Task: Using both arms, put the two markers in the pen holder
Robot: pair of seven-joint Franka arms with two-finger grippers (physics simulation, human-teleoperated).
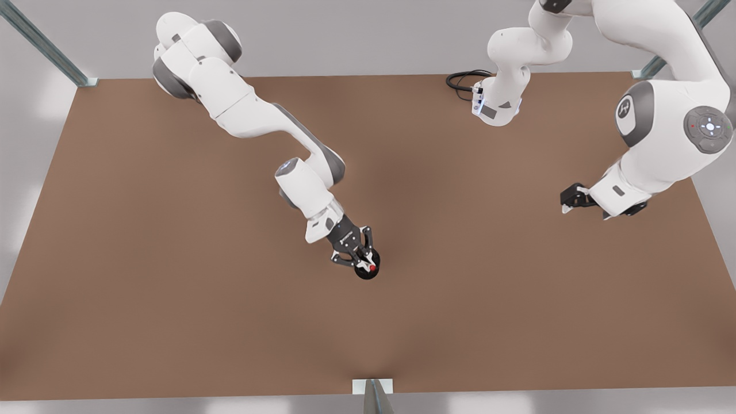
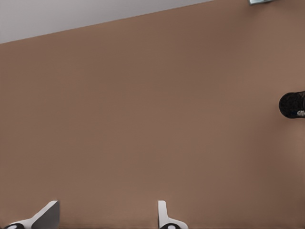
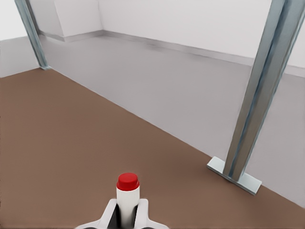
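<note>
The right gripper is clamped on the red marker over the pen holder, left gripper spread wide and waiting, so an off-centre drop could clip the rim.

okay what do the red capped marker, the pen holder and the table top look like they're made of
Red-capped marker, held by the right gripper: smooth white barrel and glossy red cap, likely plastic. Pen holder: matte black with no shine, perhaps plastic or coated metal; the render leaves it open. Table top: flat, even brown without grain, like laminate or painted board. The left gripper waits open, apart from them.
</note>
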